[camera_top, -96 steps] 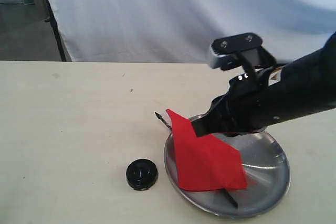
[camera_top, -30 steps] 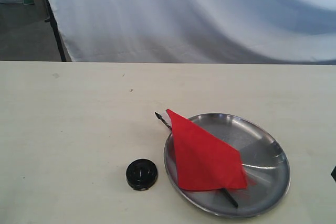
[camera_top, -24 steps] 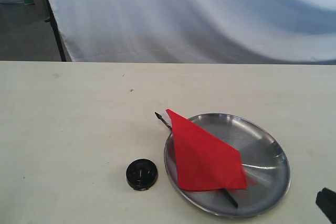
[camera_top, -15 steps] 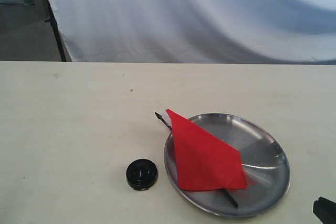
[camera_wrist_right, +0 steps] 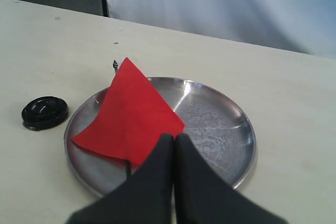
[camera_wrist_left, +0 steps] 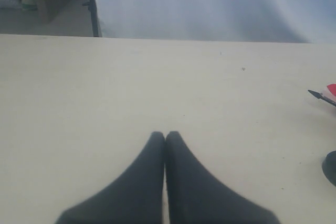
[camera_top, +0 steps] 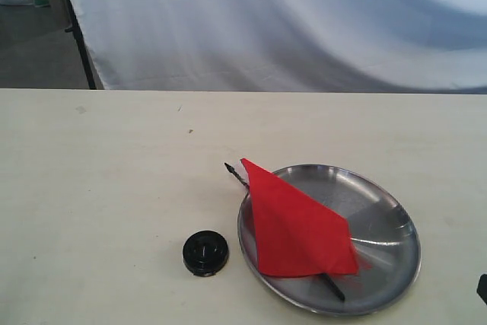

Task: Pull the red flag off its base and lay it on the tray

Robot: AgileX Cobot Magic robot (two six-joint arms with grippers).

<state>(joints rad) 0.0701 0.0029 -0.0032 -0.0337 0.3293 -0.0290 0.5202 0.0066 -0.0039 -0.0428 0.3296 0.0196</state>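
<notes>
Flat on the tray (camera_top: 384, 215) at the near right of the table (camera_top: 114, 173), the red flag (camera_top: 300, 230), pole tip past the far-left rim, base (camera_top: 205, 253) to the left (near the rim, not touching), only wrist views showing left gripper (camera_wrist_left: 166, 136) and right gripper (camera_wrist_right: 174, 139), both closed on nothing.

Cream table (camera_top: 114, 188) carries steel tray (camera_top: 384, 215); black base (camera_top: 205, 253) just beside tray rim, apart.

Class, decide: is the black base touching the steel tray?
Apart. The exterior view shows a narrow strip of bare table between the base and the tray.
</notes>
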